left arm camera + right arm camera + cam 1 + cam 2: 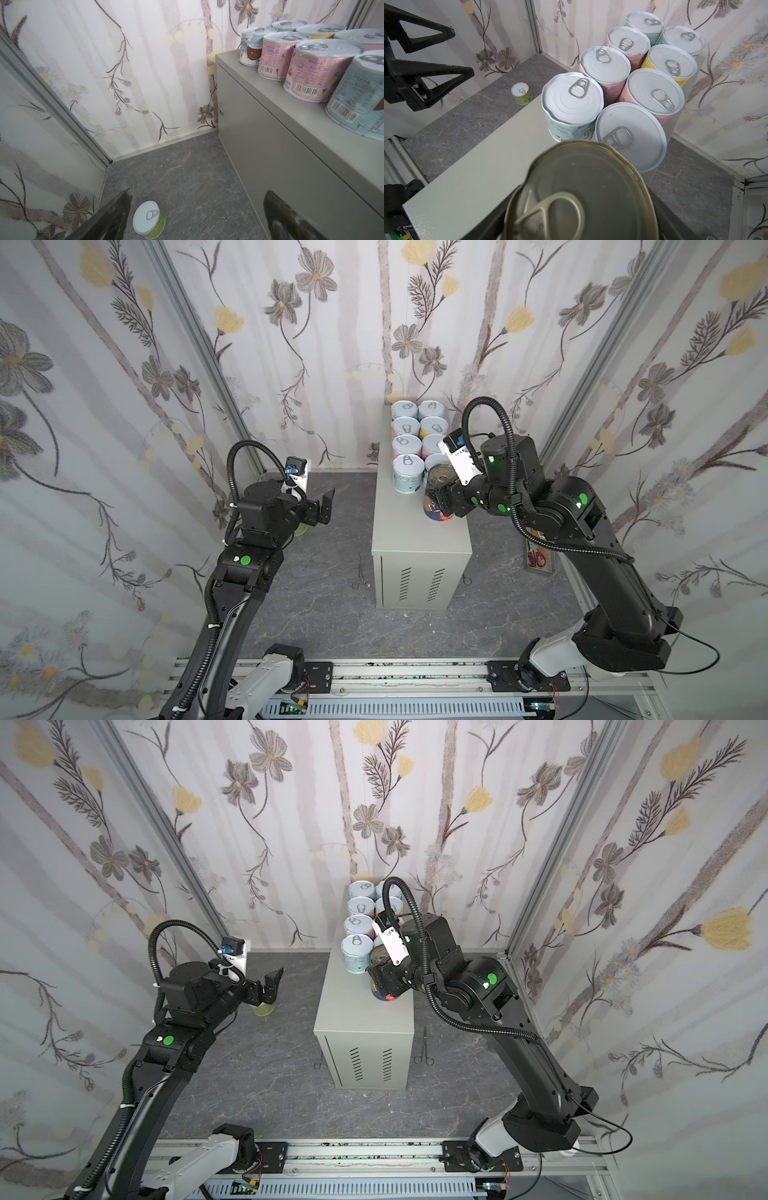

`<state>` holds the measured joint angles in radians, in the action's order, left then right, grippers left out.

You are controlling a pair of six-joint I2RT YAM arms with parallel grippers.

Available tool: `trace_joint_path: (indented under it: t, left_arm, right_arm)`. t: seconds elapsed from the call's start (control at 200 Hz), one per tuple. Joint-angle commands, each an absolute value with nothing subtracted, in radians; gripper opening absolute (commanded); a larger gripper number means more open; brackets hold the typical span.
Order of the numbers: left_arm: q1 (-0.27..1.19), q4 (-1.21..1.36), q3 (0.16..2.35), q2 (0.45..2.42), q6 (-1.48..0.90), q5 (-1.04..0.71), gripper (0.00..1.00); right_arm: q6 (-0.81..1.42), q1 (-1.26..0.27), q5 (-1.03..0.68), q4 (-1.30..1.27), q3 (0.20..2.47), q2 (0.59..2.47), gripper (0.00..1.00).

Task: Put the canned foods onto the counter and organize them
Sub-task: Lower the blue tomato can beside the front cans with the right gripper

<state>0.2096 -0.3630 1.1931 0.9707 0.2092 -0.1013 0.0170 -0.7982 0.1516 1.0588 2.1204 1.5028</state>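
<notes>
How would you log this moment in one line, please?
right pincer: around tall can on counter, grip unclear | left pincer: open, empty | green can: on grey surface

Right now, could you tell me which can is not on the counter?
The green-labelled can, alone on the floor; the others are up on the counter.

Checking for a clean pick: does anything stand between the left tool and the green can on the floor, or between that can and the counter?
Nothing visible. The open left tool hangs over the green can, with bare floor around it. The counter has its near half bare except for the tomato can.
</notes>
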Motion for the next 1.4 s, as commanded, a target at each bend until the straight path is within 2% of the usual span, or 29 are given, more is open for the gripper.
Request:
trace_joint_path:
  t: [0.0, 0.145, 0.265, 0.51, 0.729, 0.984, 1.394]
  left_arm:
    - [0.210, -0.336, 1.197, 0.970, 0.224, -0.101, 1.00]
    - [0.210, -0.334, 1.196, 0.979, 0.231, -0.096, 1.00]
    - [0.210, -0.331, 1.197, 0.988, 0.239, -0.092, 1.00]
    - [0.210, -0.299, 1.189, 1.002, 0.255, -0.088, 1.00]
    - [0.210, -0.305, 1.219, 1.060, 0.256, -0.068, 1.00]
    - [0.209, -0.226, 1.171, 1.043, 0.253, -0.067, 1.00]
    - [0.209, -0.213, 1.183, 1.090, 0.248, -0.047, 1.00]
  right_arm:
    - [0.001, -0.799, 0.174, 1.035, 2.120, 1.493, 0.88]
    - [-0.020, -0.799, 0.183, 0.974, 2.072, 1.445, 0.99]
    - [-0.040, -0.800, 0.173, 0.840, 1.922, 1.337, 1.00]
    - [-0.025, -0.800, 0.101, 0.419, 1.419, 1.041, 1.00]
    - [0.051, -0.804, 0.104, 0.121, 1.107, 0.913, 1.00]
    - [0.051, -0.813, 0.153, 0.015, 1.014, 0.908, 1.00]
    - [0.016, -0.841, 0.185, -0.045, 0.995, 0.964, 0.94]
